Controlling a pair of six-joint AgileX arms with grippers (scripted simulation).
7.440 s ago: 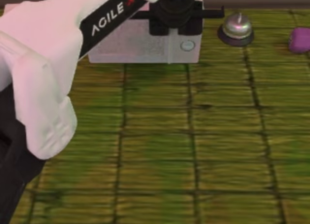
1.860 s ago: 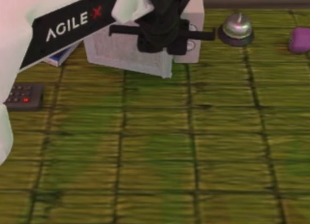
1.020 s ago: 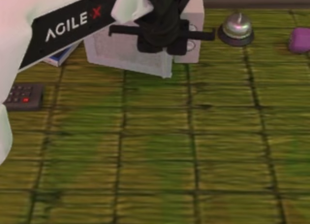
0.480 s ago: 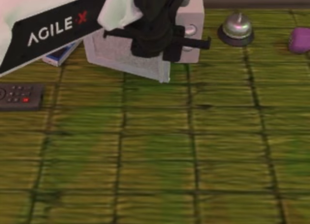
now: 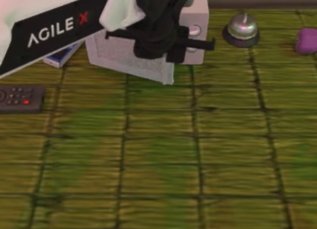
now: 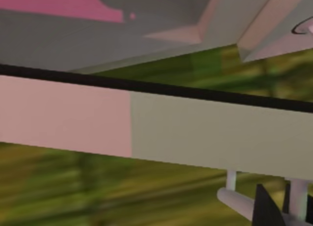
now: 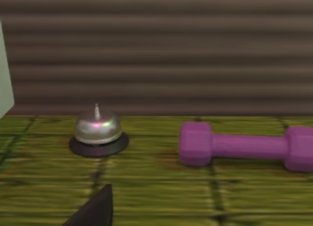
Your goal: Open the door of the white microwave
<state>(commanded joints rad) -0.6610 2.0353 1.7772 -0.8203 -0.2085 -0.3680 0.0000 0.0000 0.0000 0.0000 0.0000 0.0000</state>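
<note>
Overhead, the white microwave [image 5: 195, 11] sits at the far edge of the table, left of centre, and the door [image 5: 131, 58] stands swung partly out from its front, hinged on its left side. My left gripper [image 5: 171, 50] hangs over the door's free edge by the knobs; whether its jaws are apart or clamped I cannot tell. I judge the door a stiff, light panel that swings easily, best held at the handle [image 6: 239, 201] on that free edge. Room toward the near side lies open; a call bell [image 5: 241, 28] stands just right of the microwave, a remote control [image 5: 20, 97] lies left.

From the left wrist, the door's edge crosses the view, with the handle beneath.

From the right wrist, my right arm is parked facing the bell and a purple dumbbell [image 7: 244, 147].
</note>
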